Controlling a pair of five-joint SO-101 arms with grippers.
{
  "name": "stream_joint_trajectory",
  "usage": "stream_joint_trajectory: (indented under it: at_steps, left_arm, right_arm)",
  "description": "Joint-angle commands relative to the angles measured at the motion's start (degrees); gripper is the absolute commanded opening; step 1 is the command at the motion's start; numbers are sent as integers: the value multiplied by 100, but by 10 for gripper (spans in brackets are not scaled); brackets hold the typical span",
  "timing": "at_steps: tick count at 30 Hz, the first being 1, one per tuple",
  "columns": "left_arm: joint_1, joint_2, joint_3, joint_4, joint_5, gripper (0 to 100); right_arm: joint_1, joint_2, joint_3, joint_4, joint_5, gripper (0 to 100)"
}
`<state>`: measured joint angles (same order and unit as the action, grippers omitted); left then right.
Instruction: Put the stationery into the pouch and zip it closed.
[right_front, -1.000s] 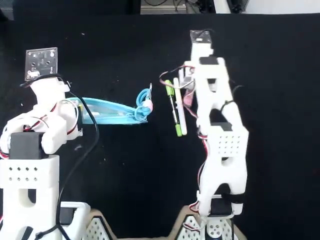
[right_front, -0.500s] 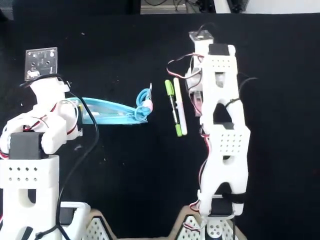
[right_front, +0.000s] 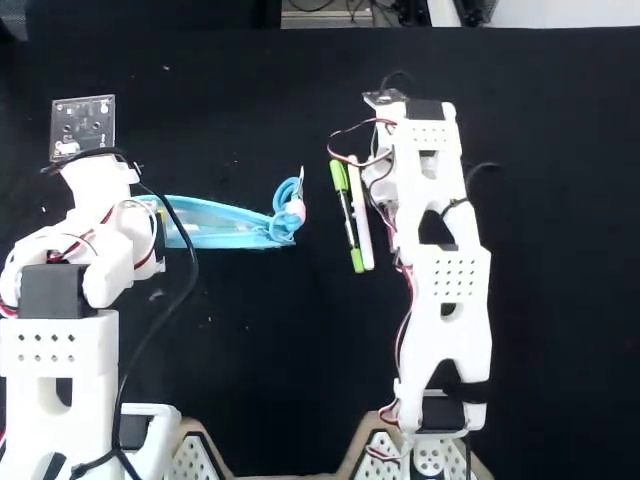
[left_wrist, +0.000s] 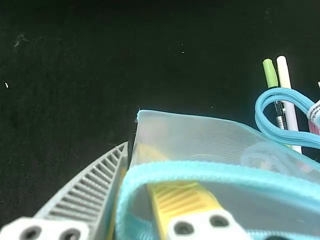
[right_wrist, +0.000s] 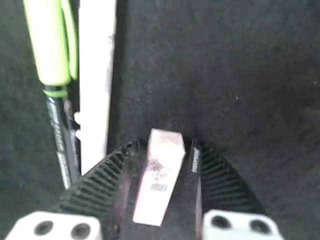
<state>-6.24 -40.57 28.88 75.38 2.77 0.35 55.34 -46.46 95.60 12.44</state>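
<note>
Pink eraser (right_wrist: 159, 175) between open fingers on the right; turquoise pouch (right_front: 225, 225) held at one end on the left.
From above, the right arm covers what its wrist camera shows: the right end effector (right_wrist: 162, 146) open around the eraser, just beside the white pen (right_front: 362, 220) and green pen (right_front: 347, 215) on the black table (right_front: 250, 330). The left end effector (left_wrist: 132, 151) pinches the pouch wall, well apart from them.

White plastic shells on the left arm (right_front: 60, 340) and the right arm (right_front: 445, 290), blocky lower links pierced with grids of small round holes. Black servo bodies (right_front: 50, 280) set between links. Thin red, white and black cables (right_front: 345, 150) looped along the joints. Ribbed grey fingers (left_wrist: 92, 197), two round holes at each pale base.
</note>
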Motion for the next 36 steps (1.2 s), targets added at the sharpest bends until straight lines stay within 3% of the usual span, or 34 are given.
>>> stream_joint_trajectory:
  at_steps: [1,6,10,17,26,36]
  left_arm:
    - [4,62,356,-35,18,30]
    - [4,62,356,-35,26,30]
    - [4,62,356,-35,26,30]
    - [4,62,356,-35,18,30]
    - [4,62,338,-35,18,30]
    - [4,62,347,-35,18,30]
  right_arm:
    - [53,31,-347,299,211,167]
    - [70,356,-620,316,273,161]
    - [88,426,-936,334,325,3]
    - [334,-409,-1165,563,316,10]
    - [167,-2914,1218,545,316,10]
    - [-615,-6440,3855,79,308,10]
